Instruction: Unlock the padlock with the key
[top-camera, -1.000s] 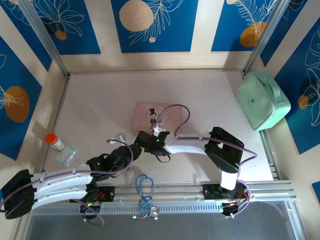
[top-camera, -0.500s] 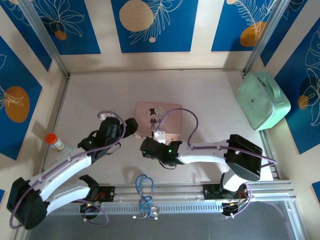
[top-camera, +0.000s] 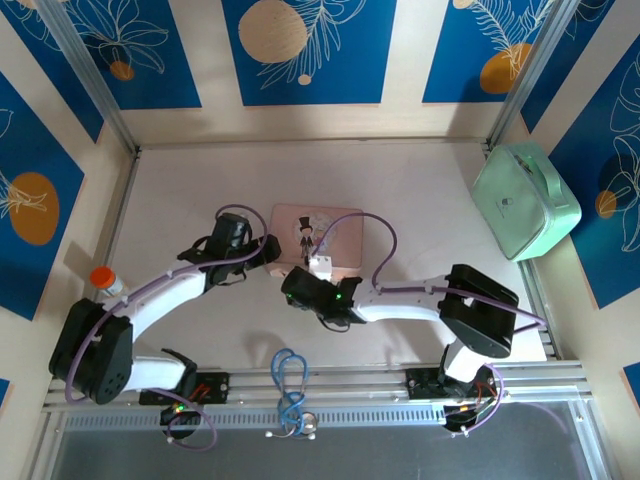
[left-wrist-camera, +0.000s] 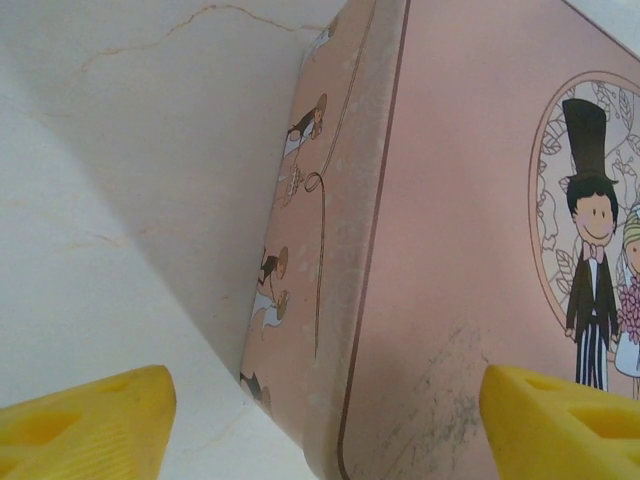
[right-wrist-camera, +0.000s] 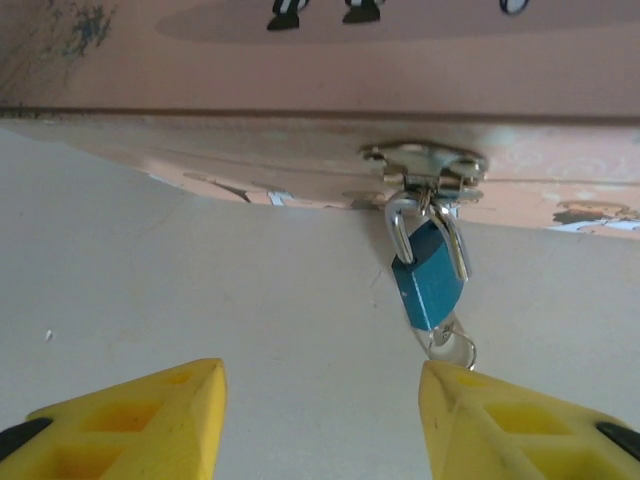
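My left arm has swung up from the middle of the table (top-camera: 190, 190) to the left side of the pink tin (top-camera: 345, 222) — I judge it can now steady the tin. The left gripper (left-wrist-camera: 320, 400) stands wide, grasping nothing. The right gripper (right-wrist-camera: 320, 400) has eased back, jaws parted and empty, facing the padlock (right-wrist-camera: 428, 285), which hangs from the hasp (right-wrist-camera: 425, 165) on the tin's near side.

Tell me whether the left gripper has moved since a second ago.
Yes. The left gripper has moved up the top view, to the pink rectangular metal tin's left edge.
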